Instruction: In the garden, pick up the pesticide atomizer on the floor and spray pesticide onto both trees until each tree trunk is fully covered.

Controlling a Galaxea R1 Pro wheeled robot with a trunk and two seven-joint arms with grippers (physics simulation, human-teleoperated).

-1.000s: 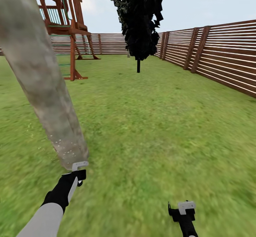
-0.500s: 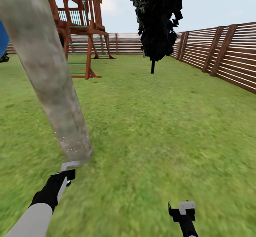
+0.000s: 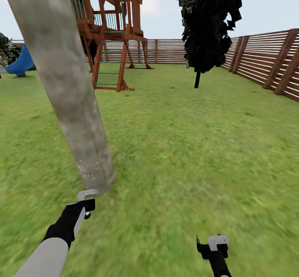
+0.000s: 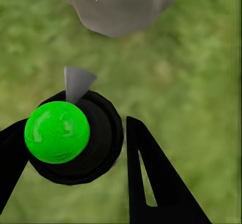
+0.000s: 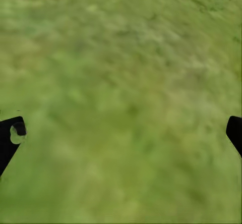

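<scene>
A thick mottled grey-tan tree trunk [image 3: 70,90] leans up from the grass, its base [image 4: 118,4] close in front of my left gripper [image 3: 86,200]. In the left wrist view the left gripper [image 4: 75,130] is shut on the pesticide atomizer [image 4: 75,138], a black round body with a bright green ball on top. Its grey nozzle [image 4: 75,82] points toward the trunk's base. A few white specks dot the lowest part of the trunk. My right gripper [image 3: 216,243] hangs low over bare grass, and its fingers [image 5: 10,138] stand wide apart, open and holding nothing.
A brown wooden play tower [image 3: 110,31] stands behind the trunk, with a blue slide [image 3: 20,63] at far left. A black narrow cypress [image 3: 207,23] rises at the back right. A slatted wooden fence [image 3: 265,60] runs along the right side and the back. Green lawn [image 3: 187,144] stretches ahead.
The whole head view has swung left, so the tower, cypress and fence sit further right and the slide has come into sight. My left gripper stays at the trunk's base.
</scene>
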